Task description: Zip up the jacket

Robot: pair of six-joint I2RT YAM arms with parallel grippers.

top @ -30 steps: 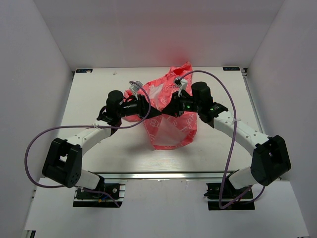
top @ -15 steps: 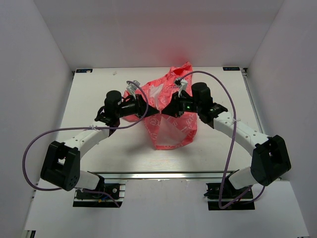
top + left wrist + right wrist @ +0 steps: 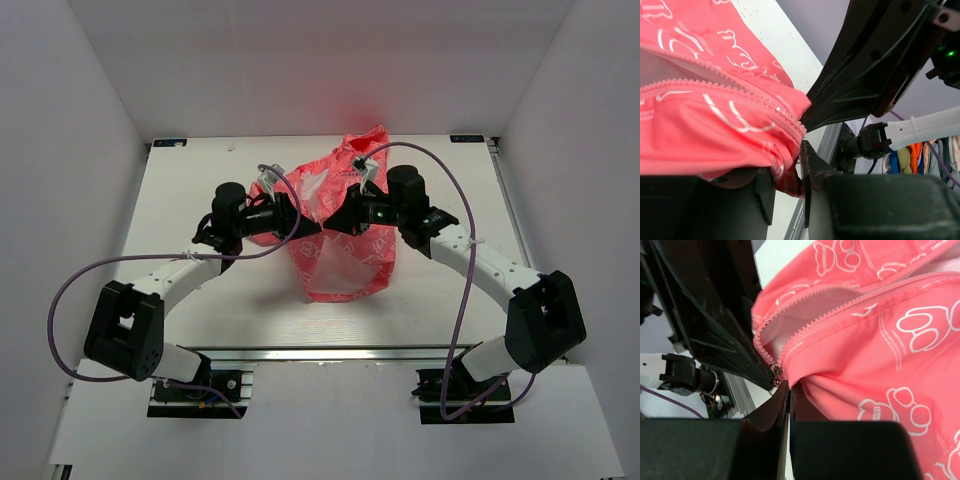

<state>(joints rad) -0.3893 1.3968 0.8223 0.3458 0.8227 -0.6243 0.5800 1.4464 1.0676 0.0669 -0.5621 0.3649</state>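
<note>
Currently: jacket [image 3: 340,255] bunched mid bench [image 3: 200,180], zipper [image 3: 840,315] mostly undone. Left end effector [image 3: 787,190] slightly open around hem; right end effector [image 3: 789,400] pinched narrow on fabric beside slider [image 3: 775,371]. Risk: thin fabric slipped free or jammed if pulled off-line.

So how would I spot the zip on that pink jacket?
On the white table, the coral-pink jacket lies in the middle. Its zipper is the two pink toothed strips edging the open front, converging on a small metal slider at one end. Unlike the smooth white-printed fabric around them, they are ridged.
</note>
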